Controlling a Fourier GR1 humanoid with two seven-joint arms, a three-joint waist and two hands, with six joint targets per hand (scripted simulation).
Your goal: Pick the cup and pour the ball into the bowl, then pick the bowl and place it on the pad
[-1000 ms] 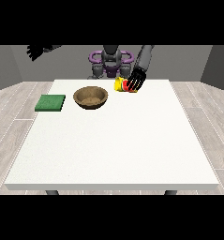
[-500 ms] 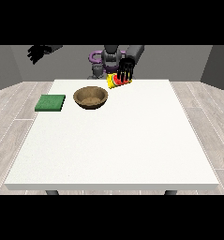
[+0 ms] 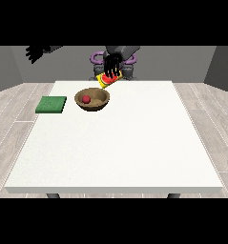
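Yellow cup (image 3: 108, 79) w/ red band held tipped above table, mouth angled down toward wooden bowl (image 3: 92, 100); hangs just beyond bowl's far right rim. Gripped by hand at view's right (image 3: 112, 64), dark fingers curled down over cup's upper side. Red ball (image 3: 86, 98) lying inside bowl, left of centre. Pour step judged complete.

Hand at view's left (image 3: 35, 52) raised well off table near far left, holding nothing; fingers appear spread, relaxed.

Green pad (image 3: 51, 104) flat on table, near bowl's left side but apart from it.

Handling assessment, bowl: looks rigid, shallow, wide-mouthed; prob. light to moderate in weight. Smooth curved wall likely slippery for a side grasp. Best hold judged at rim, thumb inside and fingers outside, on side facing robot. Ball loose inside, free to roll, so bowl to be kept level during carry. Low, wide base: unlikely to tip once set down. Cup still to be put aside first.
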